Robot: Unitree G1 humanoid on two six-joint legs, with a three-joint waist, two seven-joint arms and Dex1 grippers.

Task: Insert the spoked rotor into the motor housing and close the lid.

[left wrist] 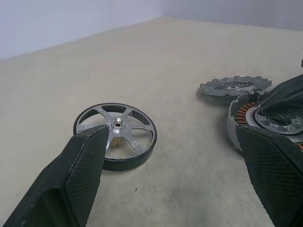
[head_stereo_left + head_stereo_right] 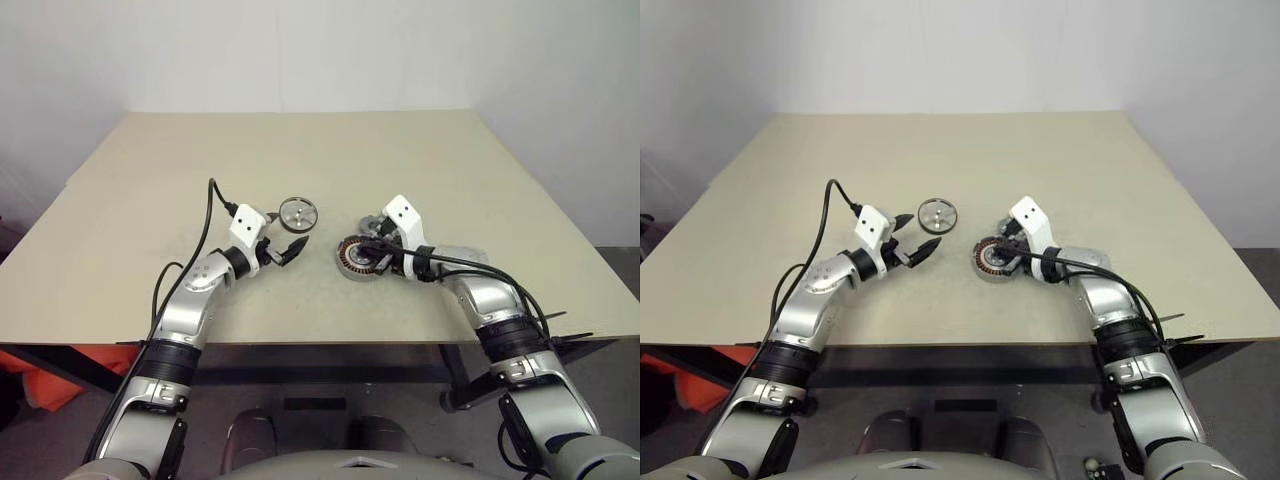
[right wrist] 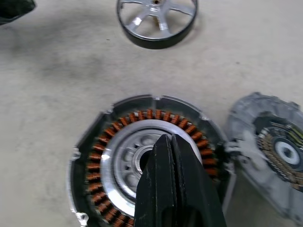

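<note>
The spoked rotor [image 2: 298, 213] lies flat on the table, shiny silver with thin spokes. My left gripper [image 2: 926, 228] hovers just beside it, open, with nothing between its fingers [image 1: 83, 175]. To the right sits the motor housing [image 2: 352, 257], a dark ring with copper windings [image 3: 142, 116] and a pale centre. My right gripper [image 3: 165, 142] is shut, and its tip rests over the housing's centre hole. The lid [image 1: 234, 87], a dull grey notched disc, lies flat right behind the housing, partly hidden by my right hand in the eye views.
The beige table [image 2: 300, 150] runs wide behind the parts, with its front edge near my arms. A black cable [image 2: 205, 225] loops from my left wrist. An orange object [image 2: 40, 375] sits below the table's left front edge.
</note>
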